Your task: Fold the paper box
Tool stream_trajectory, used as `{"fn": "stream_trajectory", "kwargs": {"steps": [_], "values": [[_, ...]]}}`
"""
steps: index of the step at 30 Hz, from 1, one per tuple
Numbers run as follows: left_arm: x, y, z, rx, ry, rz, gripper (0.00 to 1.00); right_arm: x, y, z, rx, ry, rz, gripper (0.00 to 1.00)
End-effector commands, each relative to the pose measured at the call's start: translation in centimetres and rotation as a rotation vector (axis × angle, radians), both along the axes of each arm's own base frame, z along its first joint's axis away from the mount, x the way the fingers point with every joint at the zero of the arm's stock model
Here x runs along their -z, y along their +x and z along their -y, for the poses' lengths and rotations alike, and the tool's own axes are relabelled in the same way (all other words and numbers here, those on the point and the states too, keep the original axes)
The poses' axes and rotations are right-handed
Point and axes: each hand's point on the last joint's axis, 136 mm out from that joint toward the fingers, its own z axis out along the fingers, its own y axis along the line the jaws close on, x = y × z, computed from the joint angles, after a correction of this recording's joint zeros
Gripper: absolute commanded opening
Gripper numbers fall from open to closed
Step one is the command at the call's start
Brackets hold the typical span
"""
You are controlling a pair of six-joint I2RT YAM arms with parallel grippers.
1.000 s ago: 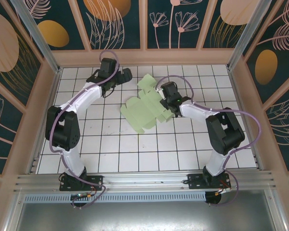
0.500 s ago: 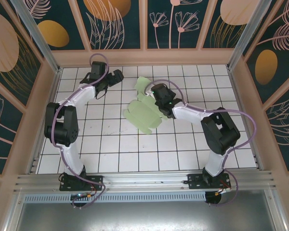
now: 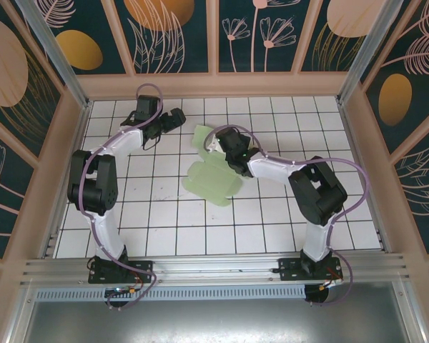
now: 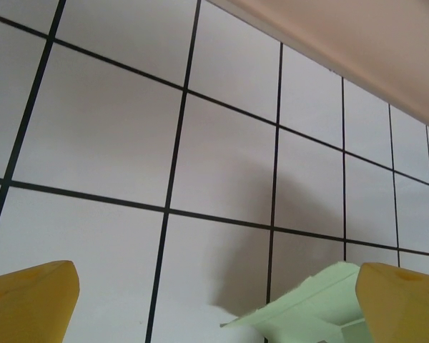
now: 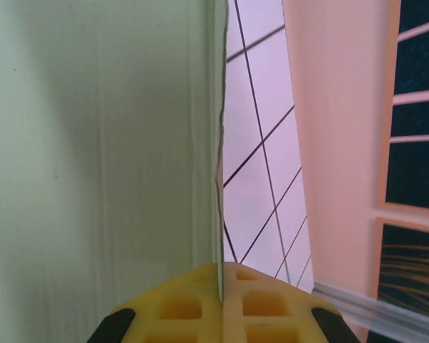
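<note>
Dragged left since 1 second earlier, the paper box (image 3: 211, 177) lay short of the back wall (image 3: 214, 84), long axis pointing toward it. Nearer that wall, the left gripper (image 3: 177, 116) gaped over bare tiles (image 3: 164, 207); the right gripper (image 3: 216, 143) pinched the box's raised far edge.

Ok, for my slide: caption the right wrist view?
Right gripper, jaws shut on the paper box edge, gridded table beyond.
</note>
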Motion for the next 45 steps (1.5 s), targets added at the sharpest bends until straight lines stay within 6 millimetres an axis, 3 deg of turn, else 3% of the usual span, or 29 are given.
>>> {"fn": "stream_trajectory", "kwargs": {"steps": [1,10,14,19,24,30,33,39,45], "values": [[0.4,-0.1,-0.1,0.028,0.002,0.000,0.99,-3.5,-0.6,-1.3,-0.073,-0.019,0.127,0.00],[0.7,-0.2,0.4,0.059,-0.028,-0.002,0.99,-6.7,-2.1,-1.8,-0.118,-0.021,0.242,0.00],[0.3,-0.4,1.0,0.081,-0.076,0.010,0.99,-6.4,-2.3,-2.0,-0.133,-0.033,0.216,0.00],[0.3,-0.6,0.3,0.054,-0.073,0.016,0.99,-5.4,-2.0,-1.8,-0.080,-0.072,0.253,0.00],[1.0,-0.8,-0.3,0.039,-0.077,0.006,0.99,-5.5,-2.6,-3.3,-0.043,-0.038,0.293,0.00],[1.0,-0.8,-0.3,0.045,-0.078,0.011,0.99,-4.1,-3.3,-3.7,-0.063,-0.042,0.164,0.00],[0.9,-0.8,-0.5,0.044,-0.080,0.012,0.99,-3.4,-4.2,-3.8,-0.117,-0.008,-0.011,0.00],[1.0,-0.8,-1.1,0.036,-0.088,0.013,0.99,-4.3,-5.3,-3.2,-0.127,-0.006,-0.233,0.00],[1.1,-0.6,-0.9,0.047,-0.096,0.008,0.99,-5.4,-6.0,-2.8,-0.139,0.006,-0.226,0.00]]}}
